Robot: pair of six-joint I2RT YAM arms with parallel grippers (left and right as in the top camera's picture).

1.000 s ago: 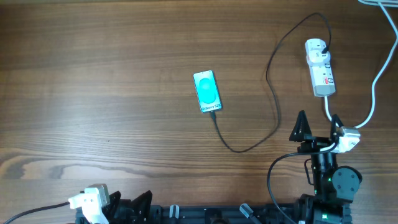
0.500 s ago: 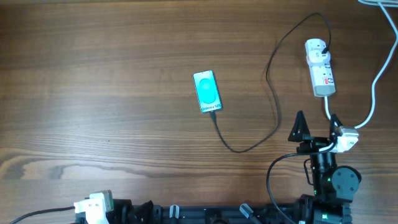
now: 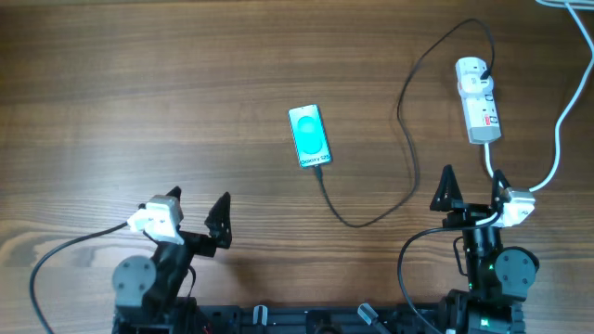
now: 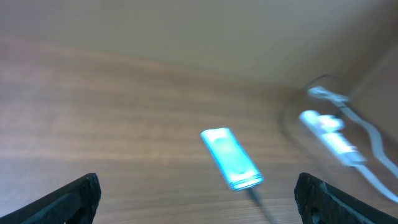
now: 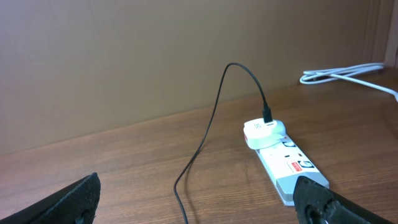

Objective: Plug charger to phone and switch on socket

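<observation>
The phone lies on the table with its turquoise screen up; it also shows blurred in the left wrist view. The black charger cable runs from the phone's near end in a loop up to a white adapter on the socket. In the right wrist view the socket lies ahead with the cable rising from it. My left gripper is open and empty, well to the near left of the phone. My right gripper is open and empty, just short of the socket.
A thick white lead curves from the socket's near end up to the back right corner; it also shows in the right wrist view. Wooden table all around.
My left arm has sunk a little and moved forward from the front edge onto the table, toward the phone. The right arm, phone, cable and socket have not moved.
</observation>
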